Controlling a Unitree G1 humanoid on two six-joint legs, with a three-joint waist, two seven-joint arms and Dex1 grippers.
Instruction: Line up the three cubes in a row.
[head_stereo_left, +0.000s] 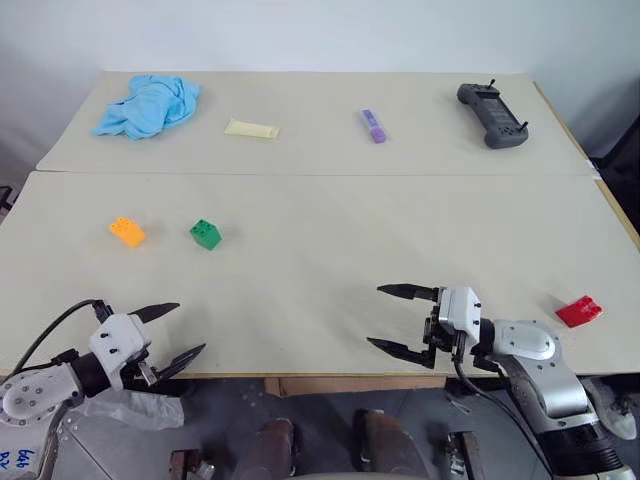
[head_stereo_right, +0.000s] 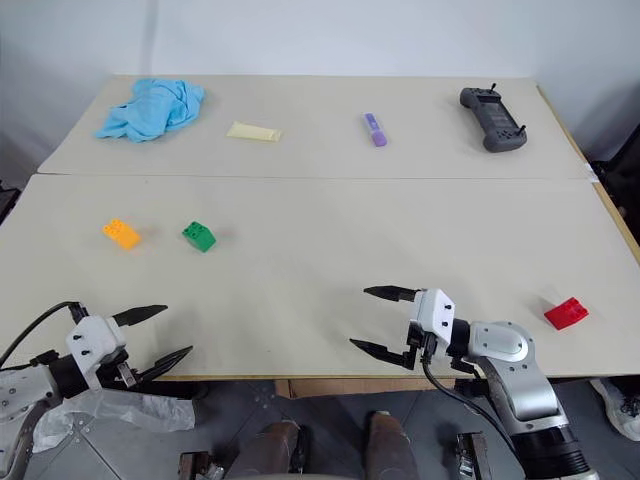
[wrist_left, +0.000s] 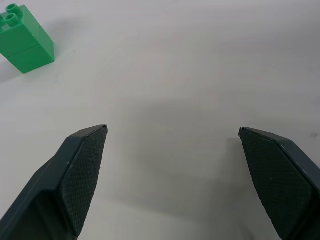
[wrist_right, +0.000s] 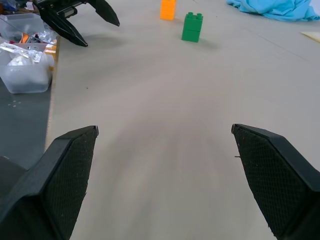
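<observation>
My left gripper (head_stereo_left: 181, 331) hangs over the near left edge of the table (head_stereo_left: 320, 250), its two tapered black fingers spread wide with nothing between them; in my left wrist view their inner pads (wrist_left: 82, 175) are finely cross-hatched. At the far left, a crumpled light blue cloth (head_stereo_left: 149, 105) lies in soft folds on the pale, matte tabletop. Nearer to me on the left sits the orange-yellow cube (head_stereo_left: 127, 232), a small glossy plastic block with round studs on top, and just to its right, apart from it, stands the green cube (head_stereo_left: 205, 234), the same studded shape. Beyond them, toward the far side, lies a pale yellow flat bar (head_stereo_left: 251, 129), and further right a small purple marker-like object (head_stereo_left: 373, 125). A straight seam runs across the table between those far things and the cubes. My right gripper (head_stereo_left: 390, 318) hovers over the near edge right of centre, pointing left, its pointed black fingers wide apart and empty. At the far right rests a dark grey handheld controller (head_stereo_left: 492, 114) with small sticks. The red cube (head_stereo_left: 579, 311) lies tilted near the right near edge, well apart from the other two.
</observation>
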